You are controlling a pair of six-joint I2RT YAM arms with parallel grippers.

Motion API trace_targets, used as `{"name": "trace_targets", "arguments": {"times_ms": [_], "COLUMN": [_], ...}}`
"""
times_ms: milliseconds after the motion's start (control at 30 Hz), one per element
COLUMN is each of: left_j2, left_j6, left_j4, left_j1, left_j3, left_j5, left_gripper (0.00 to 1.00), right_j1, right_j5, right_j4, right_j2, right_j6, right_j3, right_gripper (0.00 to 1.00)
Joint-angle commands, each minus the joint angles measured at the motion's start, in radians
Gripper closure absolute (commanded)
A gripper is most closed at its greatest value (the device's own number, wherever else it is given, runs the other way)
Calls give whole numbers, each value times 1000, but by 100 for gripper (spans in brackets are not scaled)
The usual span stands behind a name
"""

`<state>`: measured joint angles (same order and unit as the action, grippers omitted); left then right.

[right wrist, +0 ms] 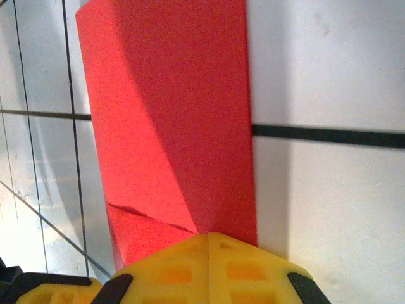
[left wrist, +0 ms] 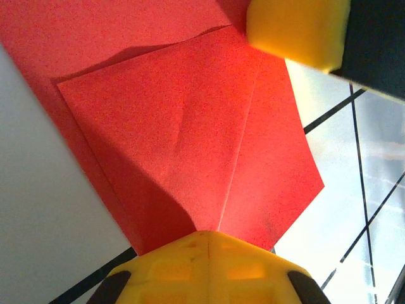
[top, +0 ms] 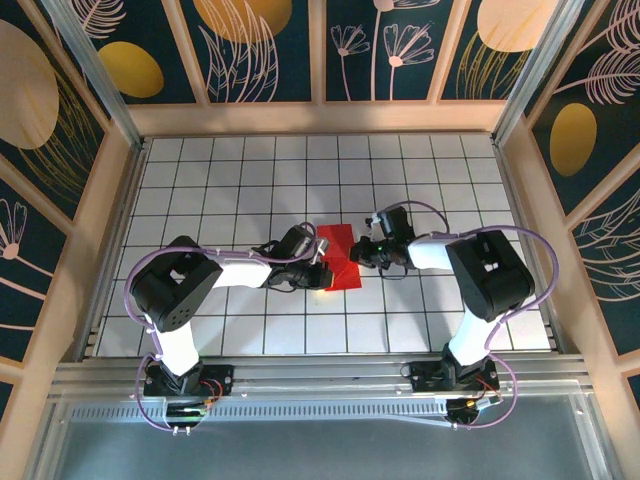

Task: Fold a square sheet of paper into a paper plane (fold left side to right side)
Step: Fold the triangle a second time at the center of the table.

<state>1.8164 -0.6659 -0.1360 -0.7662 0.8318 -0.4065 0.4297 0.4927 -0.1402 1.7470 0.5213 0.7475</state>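
**Fold in progress, seen from above and from both wrists.** The paper (top: 338,262), a red shape narrower than a square, lies flat near the middle of the white gridded surface (top: 240,180); the left hand (top: 318,256) meets its left edge and the right hand (top: 360,250) its right edge.

*Left wrist view:* the left hand's yellow fingers (left wrist: 171,272) are closed tip to tip; their point rests on the paper's near edge, just where a crease ends; a flap lies over the lower layer, its upper edge slightly lifted and casting a shadow; the right hand's yellow finger (left wrist: 294,28) shows at top right, on the sheet's far side.

*Right wrist view:* the right hand is likewise closed, its tip set on the end of a long red strip whose straight edge runs along bare tile; nothing is seen pinched between either pair of fingers.

*Judgement:* closed fingers make a blunt point suited to pressing rather than grasping; one hand probably pins the sheet while the other flattens the crease; opposed positions keep thin paper from sliding; no plane shape is formed yet, and the lifted flap edge suggests the crease wants firmer pressing before any further fold.
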Motion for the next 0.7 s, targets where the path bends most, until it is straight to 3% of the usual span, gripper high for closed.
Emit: {"name": "trace_targets", "arguments": {"times_ms": [0,333,667], "left_j2": [19,-5,-4], "left_j6": [18,17,15], "left_j4": [108,84,75], "left_j1": [-4,-5,-5], "left_j3": [-44,-49,-40], "left_j5": [51,49,43], "left_gripper": [100,100,100], "right_j1": [-59,-60,53], "right_j5": [-86,-62,23], "right_j4": [36,94,-39], "right_j2": [38,-83,-116], "right_j6": [-47,-37,90], "right_j3": [30,60,-43], "right_gripper": [100,100,100]}}
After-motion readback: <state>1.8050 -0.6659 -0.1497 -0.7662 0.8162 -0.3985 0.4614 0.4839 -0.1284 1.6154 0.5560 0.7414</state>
